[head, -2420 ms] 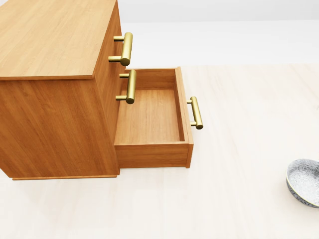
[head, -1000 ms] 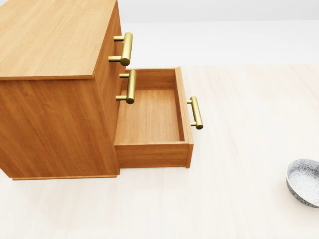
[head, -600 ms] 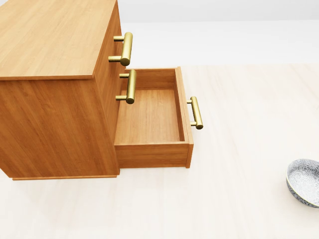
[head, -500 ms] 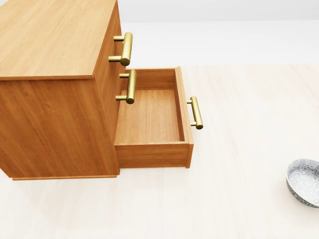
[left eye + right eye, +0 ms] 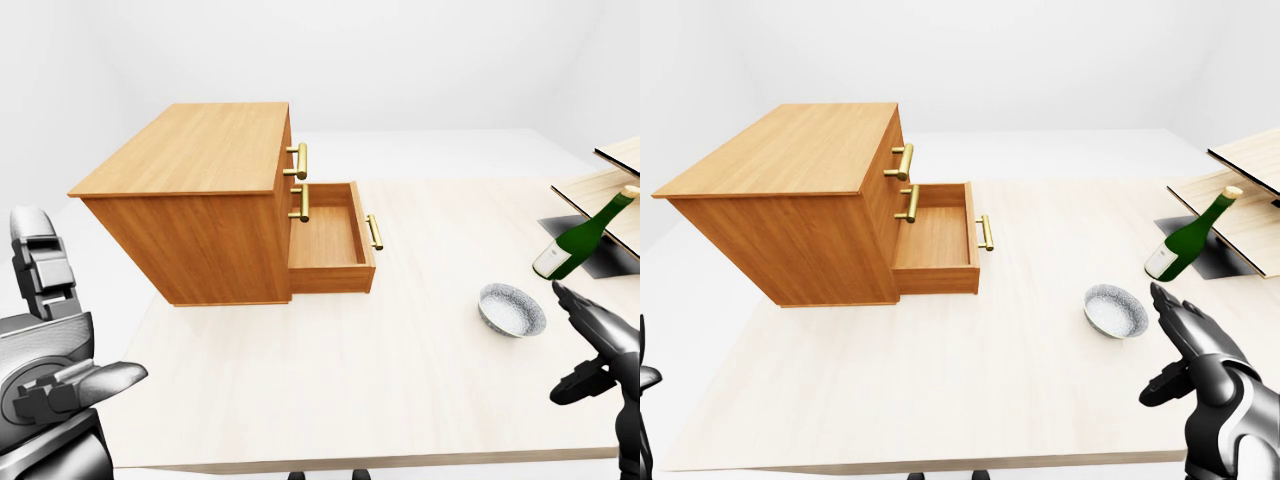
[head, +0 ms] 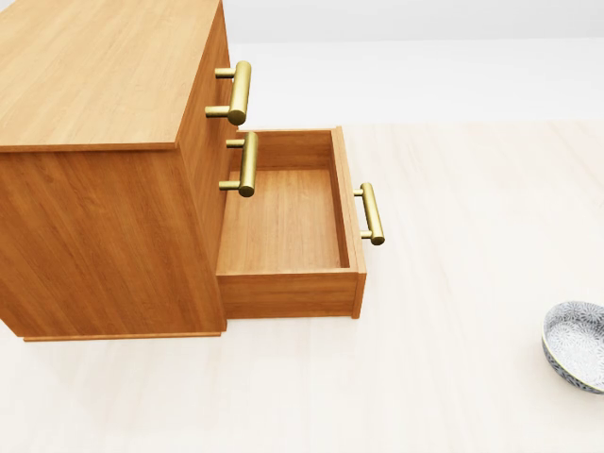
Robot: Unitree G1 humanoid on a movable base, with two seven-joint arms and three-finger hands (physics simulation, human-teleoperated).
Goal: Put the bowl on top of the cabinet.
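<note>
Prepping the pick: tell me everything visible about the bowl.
The bowl is round and shallow, grey-white with a speckled pattern, ceramic by its look. It sits upright and empty on the pale wooden table, right of the open drawer in the eye views, down-left of the green bottle. Only the table touches it; the open right hand hovers at its lower right.

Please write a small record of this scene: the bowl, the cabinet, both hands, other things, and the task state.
bowl: on the table, right of the cabinet in the left-eye view, not held
cabinet: lowest drawer pulled open, nothing inside; upper two shut
right hand: open, near the bowl, not touching it
left hand: open, lower left of that view, holding nothing
other: green bottle, upright, near the right edge
task state: bowl not yet on the cabinet
</note>
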